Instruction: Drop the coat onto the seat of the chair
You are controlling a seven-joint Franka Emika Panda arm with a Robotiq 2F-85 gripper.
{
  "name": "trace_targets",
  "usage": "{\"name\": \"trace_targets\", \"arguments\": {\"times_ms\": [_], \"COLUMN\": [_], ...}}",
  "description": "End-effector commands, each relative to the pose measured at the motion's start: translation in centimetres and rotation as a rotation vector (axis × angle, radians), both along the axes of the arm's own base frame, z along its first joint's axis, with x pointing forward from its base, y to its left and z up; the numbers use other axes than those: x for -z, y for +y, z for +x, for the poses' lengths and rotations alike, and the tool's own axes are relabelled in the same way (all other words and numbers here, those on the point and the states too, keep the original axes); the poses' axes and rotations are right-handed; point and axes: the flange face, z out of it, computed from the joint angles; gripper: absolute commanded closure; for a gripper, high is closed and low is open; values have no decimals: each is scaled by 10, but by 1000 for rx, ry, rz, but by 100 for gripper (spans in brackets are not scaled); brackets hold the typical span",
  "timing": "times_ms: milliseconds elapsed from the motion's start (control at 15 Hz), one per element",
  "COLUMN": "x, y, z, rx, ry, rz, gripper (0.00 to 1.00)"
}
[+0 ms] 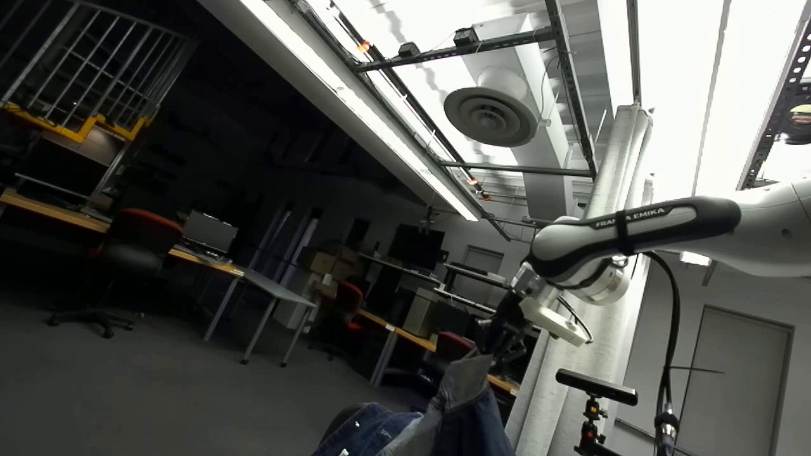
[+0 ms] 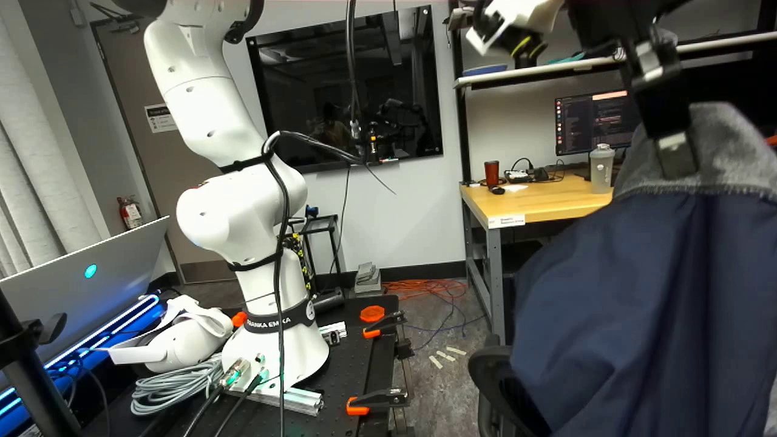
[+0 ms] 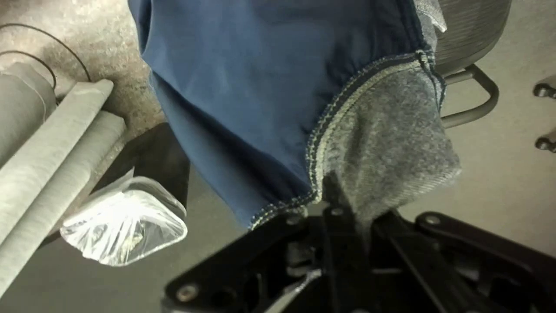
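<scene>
Coat [image 2: 655, 303] is pinched in the closed tool [image 3: 360, 213]; carrying seems in hand, release over the chair [image 3: 471, 32] required next.

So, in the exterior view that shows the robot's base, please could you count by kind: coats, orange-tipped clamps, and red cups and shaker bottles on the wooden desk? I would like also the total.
Coat: 1
Orange-tipped clamps: 2
Red cup: 1
Shaker bottle: 1
Total: 5

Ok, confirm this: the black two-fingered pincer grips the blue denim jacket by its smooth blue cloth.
Wrong cloth: the wrist view shows the black two-fingered pincer gripping the blue denim jacket by its fuzzy grey cloth, not its smooth blue cloth.
</scene>
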Motion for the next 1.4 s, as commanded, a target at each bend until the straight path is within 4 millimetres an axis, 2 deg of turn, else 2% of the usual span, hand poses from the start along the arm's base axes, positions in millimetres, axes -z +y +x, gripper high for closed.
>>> {"name": "trace_targets", "arguments": {"times_ms": [0, 333, 467, 600, 1000, 1333], "x": [-69, -110, -131, -161, -244, -294], "y": [28, 63, 78, 96, 148, 190], "z": [29, 80, 94, 103, 111, 105], "rx": [-100, -217, -248, -282, -368, -450], "ry": [-85, -182, -210, -258, -384, -440], "rz": [-73, -105, -125, -157, -204, -225], "gripper": [99, 99, 99, 99, 99, 99]}}
